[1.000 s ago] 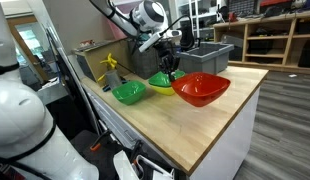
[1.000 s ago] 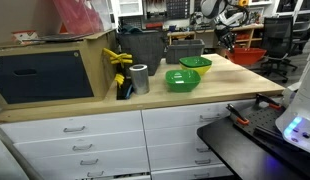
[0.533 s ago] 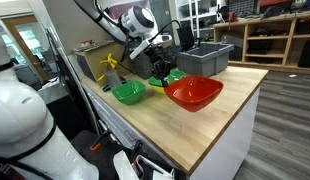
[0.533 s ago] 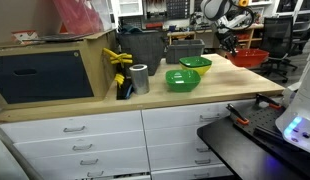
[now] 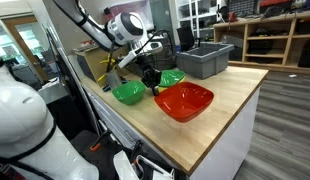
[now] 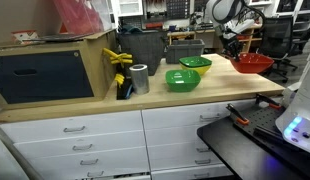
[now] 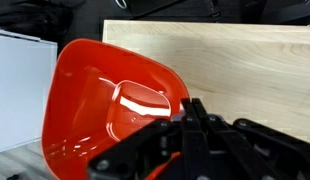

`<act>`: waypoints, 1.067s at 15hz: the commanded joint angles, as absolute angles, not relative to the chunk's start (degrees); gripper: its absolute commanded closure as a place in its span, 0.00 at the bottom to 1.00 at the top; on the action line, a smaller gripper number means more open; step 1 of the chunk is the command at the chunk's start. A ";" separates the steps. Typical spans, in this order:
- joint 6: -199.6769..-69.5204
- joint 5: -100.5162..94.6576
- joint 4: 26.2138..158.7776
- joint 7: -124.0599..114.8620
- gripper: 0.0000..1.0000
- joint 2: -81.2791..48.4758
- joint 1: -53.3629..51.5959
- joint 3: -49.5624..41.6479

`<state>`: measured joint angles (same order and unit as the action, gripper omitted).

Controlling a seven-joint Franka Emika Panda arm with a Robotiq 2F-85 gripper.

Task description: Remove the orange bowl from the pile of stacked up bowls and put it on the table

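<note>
A robot arm reaches over a light wooden table (image 5: 233, 92) with its gripper (image 5: 150, 82) pinching the near rim of the orange bowl (image 5: 185, 101). The bowl is held upright and apart from the pile of stacked up bowls (image 5: 172, 77), a yellow bowl with green inside, just behind it. The orange bowl is clear of the tabletop. A lone green bowl (image 5: 128, 93) rests beside the pile, and a grey bin (image 5: 205, 60) stands further back. In the wrist view the dark fingers (image 7: 195, 112) close on the bowl's glossy edge
</note>
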<state>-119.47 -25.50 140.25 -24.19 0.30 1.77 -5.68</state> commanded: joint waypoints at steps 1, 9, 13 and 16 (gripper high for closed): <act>-121.76 -26.53 145.16 -26.60 0.99 4.75 3.03 -5.15; -121.85 -26.43 147.43 -27.11 0.99 3.83 4.32 -4.89; -121.92 -26.98 147.34 -27.34 0.99 2.55 4.68 -5.16; -121.52 -27.10 147.54 -27.58 0.88 2.16 4.90 -5.30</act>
<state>-121.06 -25.75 146.82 -25.32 2.02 4.20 -5.68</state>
